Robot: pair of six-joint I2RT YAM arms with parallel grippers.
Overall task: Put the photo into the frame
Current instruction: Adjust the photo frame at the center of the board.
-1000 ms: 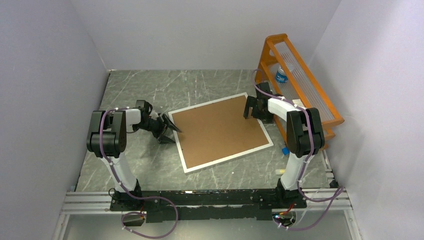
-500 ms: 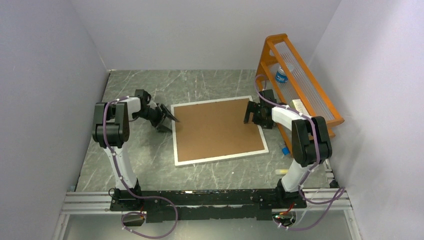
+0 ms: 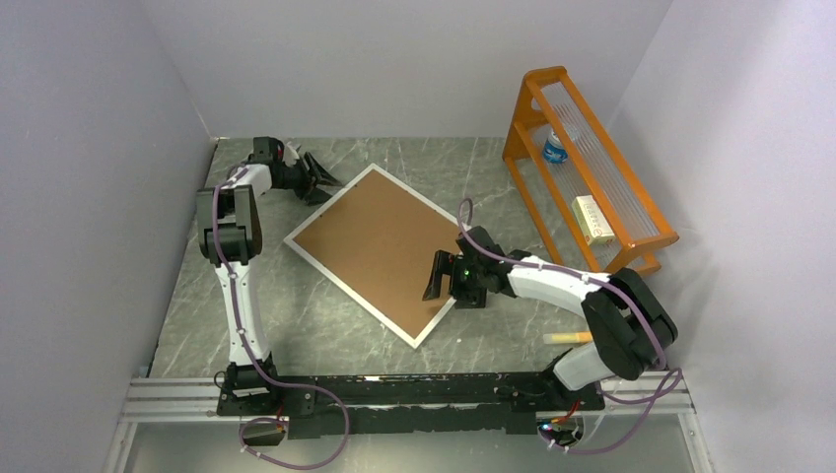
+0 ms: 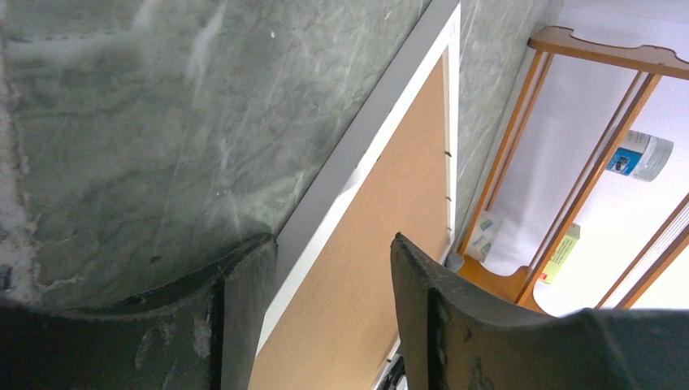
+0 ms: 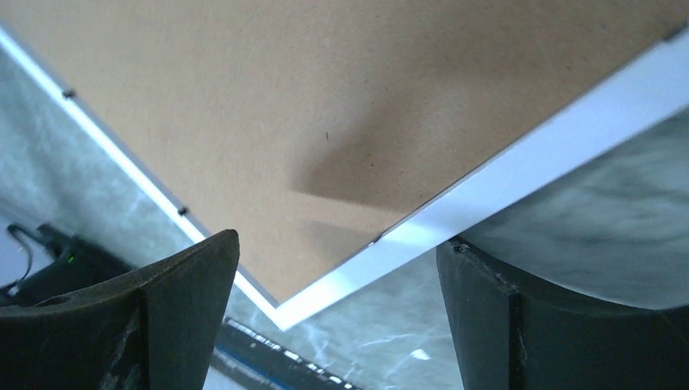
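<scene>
Frame [image 3: 375, 246] lies backing-up on your desk [image 3: 325, 330]; your left tool [image 3: 325, 185] gapes at its far-left edge, right tool [image 3: 449, 293] spread at its near-right edge.

Grey marbled table [image 3: 424, 163] bears the frame [image 3: 380, 246], seemingly face-down, and orange rack [image 3: 518, 118].

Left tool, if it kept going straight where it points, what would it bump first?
Probably the frame: its white edge lies just ahead, between the fingers of the left tool. Height is unclear, so it might skim over the brown backing board instead.
</scene>
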